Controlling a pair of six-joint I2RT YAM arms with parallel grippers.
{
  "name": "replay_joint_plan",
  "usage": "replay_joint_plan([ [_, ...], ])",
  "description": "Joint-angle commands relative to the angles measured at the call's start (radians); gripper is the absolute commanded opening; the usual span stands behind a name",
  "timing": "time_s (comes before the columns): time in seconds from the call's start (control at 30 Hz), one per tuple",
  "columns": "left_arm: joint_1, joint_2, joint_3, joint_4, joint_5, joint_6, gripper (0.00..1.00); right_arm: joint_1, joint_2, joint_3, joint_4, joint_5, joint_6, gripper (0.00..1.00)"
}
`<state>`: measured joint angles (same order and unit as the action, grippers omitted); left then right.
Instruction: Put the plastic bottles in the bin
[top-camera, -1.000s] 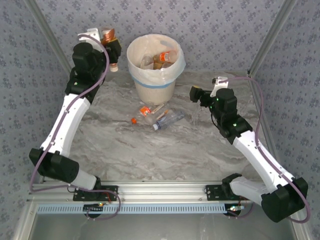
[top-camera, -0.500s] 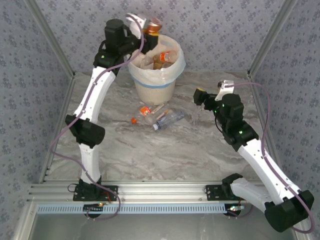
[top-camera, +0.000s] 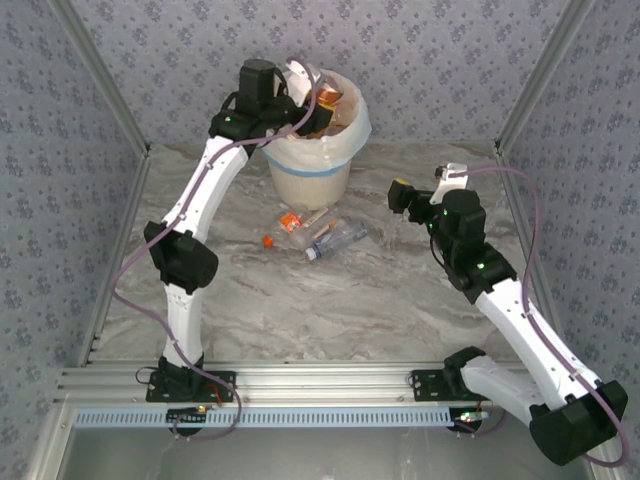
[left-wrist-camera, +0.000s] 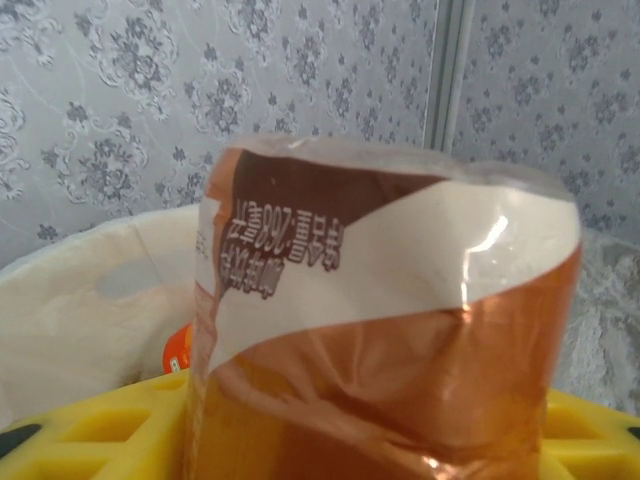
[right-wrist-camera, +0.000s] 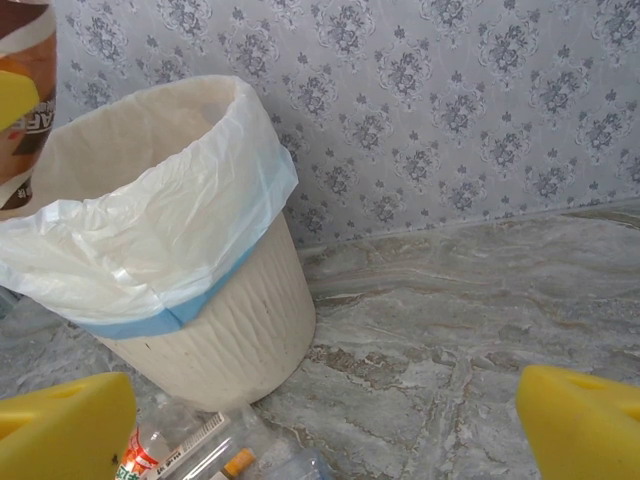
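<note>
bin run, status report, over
Left gripper over bin, gripping brown bottle. Right gripper open, hovering right of bin. Loose bottles on table; nothing in the way.

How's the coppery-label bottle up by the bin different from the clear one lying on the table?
The coppery-label bottle is up at the left gripper, above the rim of the bin; the clear bottle lies on its side on the table. The first is wrapped in brown, white and copper; the second is mostly see-through. Both are plastic, and neither is in the bin yet.
</note>
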<state>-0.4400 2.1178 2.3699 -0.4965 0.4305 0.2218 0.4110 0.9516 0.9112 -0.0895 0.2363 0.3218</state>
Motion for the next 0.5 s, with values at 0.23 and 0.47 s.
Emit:
replay_joint_plan([
  [0.23,-0.003,-0.022,-0.015,0.017,0.06,-0.028,0.96,0.003,0.007,0.011,-0.018,0.016,-0.018,1.0],
  [0.47,0.003,-0.103,-0.053,-0.014,0.076,-0.056,0.99,0.003,0.048,0.013,-0.012,-0.014,-0.026,1.0],
])
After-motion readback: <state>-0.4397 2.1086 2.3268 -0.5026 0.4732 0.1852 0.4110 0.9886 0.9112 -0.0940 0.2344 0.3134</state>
